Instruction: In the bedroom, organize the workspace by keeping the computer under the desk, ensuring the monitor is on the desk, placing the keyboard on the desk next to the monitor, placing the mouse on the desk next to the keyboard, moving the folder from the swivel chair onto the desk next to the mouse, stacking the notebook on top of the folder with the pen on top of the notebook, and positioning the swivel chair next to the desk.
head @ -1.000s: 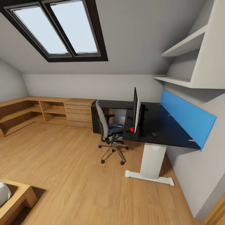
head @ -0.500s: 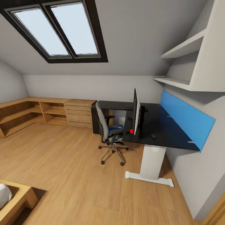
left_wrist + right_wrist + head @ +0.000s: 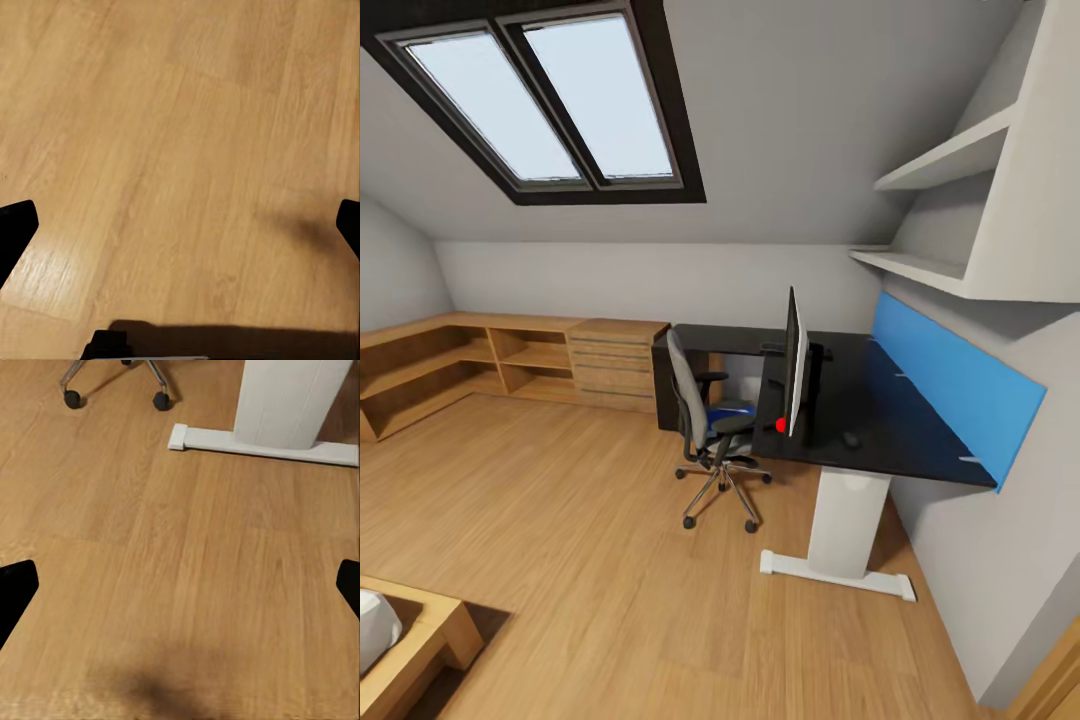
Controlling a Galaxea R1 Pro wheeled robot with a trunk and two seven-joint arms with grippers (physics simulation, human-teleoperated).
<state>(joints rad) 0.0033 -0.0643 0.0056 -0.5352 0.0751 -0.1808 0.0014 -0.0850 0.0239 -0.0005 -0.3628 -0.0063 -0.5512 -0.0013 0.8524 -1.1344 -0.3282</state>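
Both grippers – left gripper (image 3: 180, 225) and right gripper (image 3: 180, 585) – hang over bare floor w/ fingers spread wide, holding nothing. Since a sec ago the head view has tilted a bit: camera moved, not the room. Robot is prob. on approach. Monitor (image 3: 795, 362) and mouse (image 3: 850, 438) sit on the desk (image 3: 900, 440); folder (image 3: 732, 409) lies on the swivel chair (image 3: 705, 420) beside it – nothing carried yet.

Monitor (image 3: 795, 365) on desk (image 3: 900, 440), swivel chair (image 3: 705, 420) alongside
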